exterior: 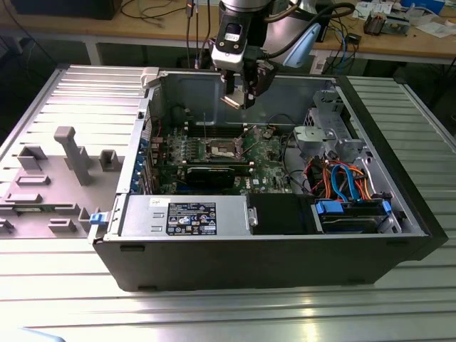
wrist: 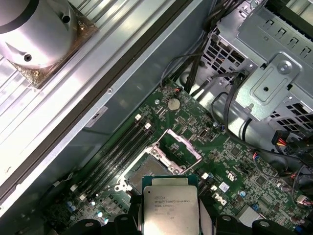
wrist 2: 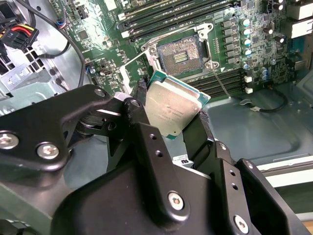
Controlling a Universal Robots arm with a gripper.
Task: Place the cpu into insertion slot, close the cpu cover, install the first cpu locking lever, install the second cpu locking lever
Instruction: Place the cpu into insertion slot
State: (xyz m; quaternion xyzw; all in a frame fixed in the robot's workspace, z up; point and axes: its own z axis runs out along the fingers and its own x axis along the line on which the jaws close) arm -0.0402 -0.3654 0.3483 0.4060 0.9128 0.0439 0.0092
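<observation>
We found the gripper (exterior: 241,96) poised over the open computer case (exterior: 214,263), which lay on its side on the ribbed metal desk (exterior: 214,317). In our judgement the case lay that way so that the green circuit board (wrist: 234,161) faced upward and the arm could reach it from above.

In the second wrist view, the fingers (wrist 2: 146,132) were drawn in narrow and clamped on the cpu (wrist 2: 173,105), one on each of two opposite edges. The metal top was left bare. We took the edge grip as meant to keep the chip's underside free of contact.

The chip hung in the air, tilted in the second wrist view. It was above the insertion slot (wrist 2: 180,58) and a little to one side, clear of it. The slot's dark centre was exposed and nothing sat in it.

In the first wrist view, the cpu cover (wrist: 178,146) stood raised on the slot's far side, which left the way down unobstructed. A thin lever rod (wrist 2: 221,84) ran beside the slot; we judged it unlatched. The chip was not yet seated, and the cover and levers were not yet closed.
</observation>
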